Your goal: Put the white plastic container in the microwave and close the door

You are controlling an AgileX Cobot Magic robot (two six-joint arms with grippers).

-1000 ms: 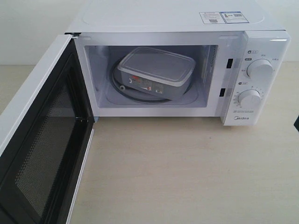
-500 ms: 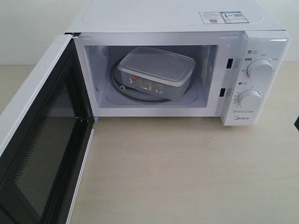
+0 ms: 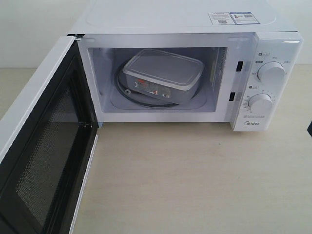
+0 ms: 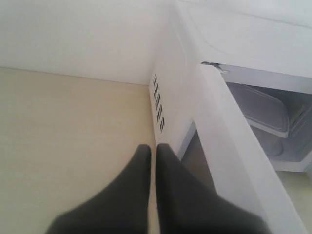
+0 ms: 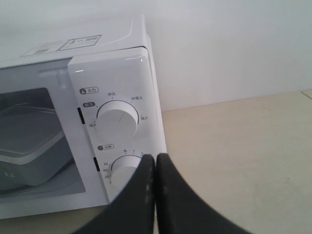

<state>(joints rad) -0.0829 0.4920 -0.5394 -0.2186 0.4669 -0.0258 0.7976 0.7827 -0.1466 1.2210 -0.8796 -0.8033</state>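
The white plastic container [image 3: 163,74] rests on the glass turntable inside the microwave [image 3: 175,19], its red-and-white label facing out. It also shows through the opening in the left wrist view [image 4: 265,109] and the right wrist view [image 5: 24,141]. The door [image 3: 41,146] hangs wide open at the left, its mesh window facing inward. My left gripper [image 4: 153,147] is shut and empty, outside the door beside the microwave's vented side wall. My right gripper [image 5: 155,157] is shut and empty, in front of the lower knob. Only the tip of my right gripper appears in the exterior view.
Two round knobs [image 3: 271,73] sit on the control panel at the right. The microwave stands on a pale wooden table [image 3: 195,175] against a white wall. A dark edge [image 3: 310,127] shows at the far right of the exterior view.
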